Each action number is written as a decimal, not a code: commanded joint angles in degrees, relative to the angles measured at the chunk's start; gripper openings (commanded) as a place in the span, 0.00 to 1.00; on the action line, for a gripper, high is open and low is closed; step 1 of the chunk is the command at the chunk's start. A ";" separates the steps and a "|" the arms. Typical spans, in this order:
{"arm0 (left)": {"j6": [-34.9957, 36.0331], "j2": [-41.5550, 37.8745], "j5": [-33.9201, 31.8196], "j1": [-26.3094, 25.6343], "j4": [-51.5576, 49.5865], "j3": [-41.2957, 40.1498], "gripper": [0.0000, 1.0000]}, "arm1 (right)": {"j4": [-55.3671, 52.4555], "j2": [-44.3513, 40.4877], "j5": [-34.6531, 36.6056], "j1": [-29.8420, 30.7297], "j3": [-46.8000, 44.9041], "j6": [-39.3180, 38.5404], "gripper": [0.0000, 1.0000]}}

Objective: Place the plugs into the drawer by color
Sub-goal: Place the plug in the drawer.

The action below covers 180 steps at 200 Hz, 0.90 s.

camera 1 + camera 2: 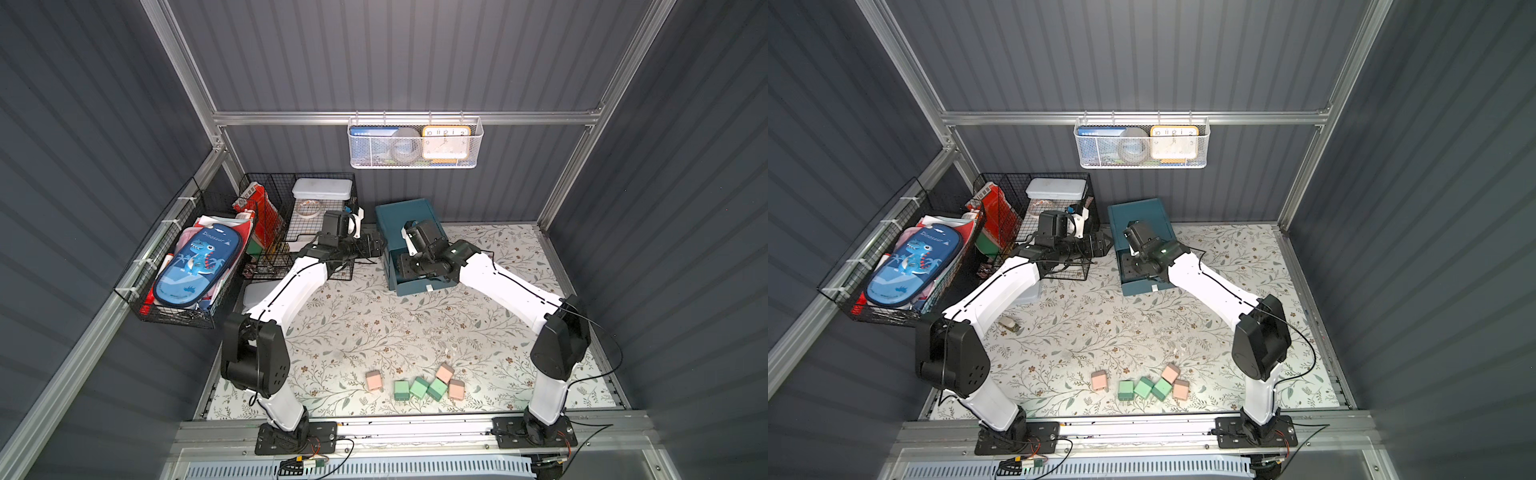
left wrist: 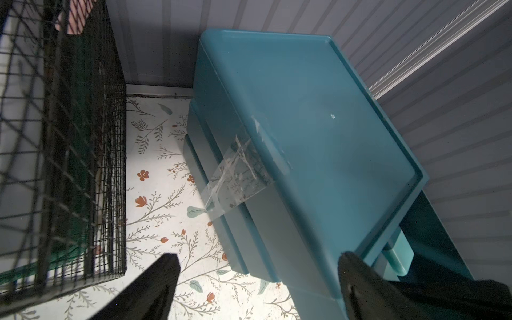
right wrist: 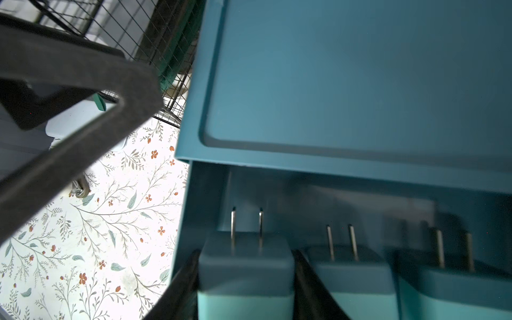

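One floral tabletop [image 1: 340, 332] under everything, whole in both top views. Two white-and-black arms rising from its near edge and reaching to the far side: the left arm [image 1: 291, 286] toward the gap between basket and cabinet, the right arm [image 1: 507, 286] over the cabinet's front. On the left wall, a black wire basket [image 1: 174, 318] with a blue dinosaur pencil case [image 1: 193, 262]. Beside it at the far left corner, a second wire basket [image 1: 282, 175] standing on the tabletop. Just right of that, against the back wall, the dark teal cabinet [image 1: 399, 214], upright, with the drawer [image 1: 411, 287] directly under its top panel pulled out toward the arms. Left tool [image 2: 257, 255] beside the cabinet's left flank, jaws wide apart and holding nothing, one finger over bare tabletop, the other in front of the cabinet's top front corner; cannot tell whether touching. Right tool [image 3: 245, 256] down inside the pulled-out drawer, fingers pressed on either side of a teal plug [image 3: 245, 271], prongs pointing toward the cabinet's back. In the same drawer, just beside it in a row, two more teal plugs [image 3: 352, 274], prongs the same way. Near the front edge of the tabletop, well apart from the cabinet, six loose plugs: three green plugs [image 1: 419, 387] close together in the middle, one pink plug [image 1: 374, 380] alone to their left, two pink plugs [image 1: 456, 389] at their right.
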 commanded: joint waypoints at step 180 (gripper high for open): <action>0.15 1.89 -5.20 -0.12 -5.51 9.67 0.94 | -2.09 -1.92 -3.38 -2.06 5.05 -3.14 0.60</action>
